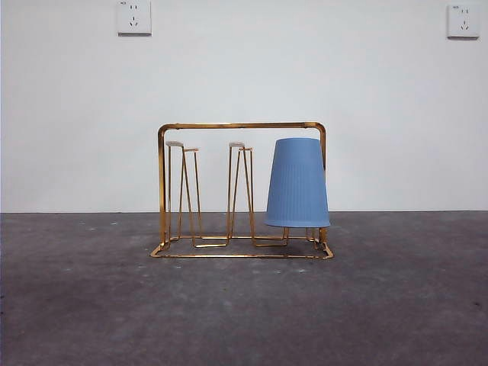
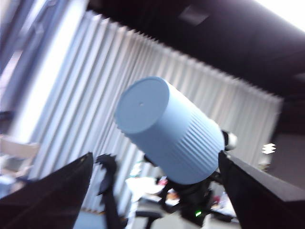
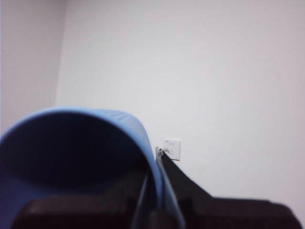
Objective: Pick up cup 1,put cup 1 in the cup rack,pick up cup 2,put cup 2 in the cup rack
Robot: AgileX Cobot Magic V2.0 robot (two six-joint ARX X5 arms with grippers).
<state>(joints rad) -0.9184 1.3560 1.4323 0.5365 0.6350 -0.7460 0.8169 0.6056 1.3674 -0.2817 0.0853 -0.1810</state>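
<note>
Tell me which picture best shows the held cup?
The left wrist view: the whole held blue cup, base and ribbed side. The right wrist view shows only its rim, pinched by the right gripper. The front view shows only another blue cup on the cup rack.

I found no text, label, brand or number that I could read anywhere. Both blue cups were plain. The wall sockets bore no legible marking.

Front view: rightmost prongs of cup rack [image 1: 241, 191] hidden inside inverted blue cup [image 1: 298, 183]. Neither arm in frame. Right wrist view: held cup [image 3: 71, 152] blurred, cut off at lower left edge. Left wrist view: room background smeared, unreadable.
</note>
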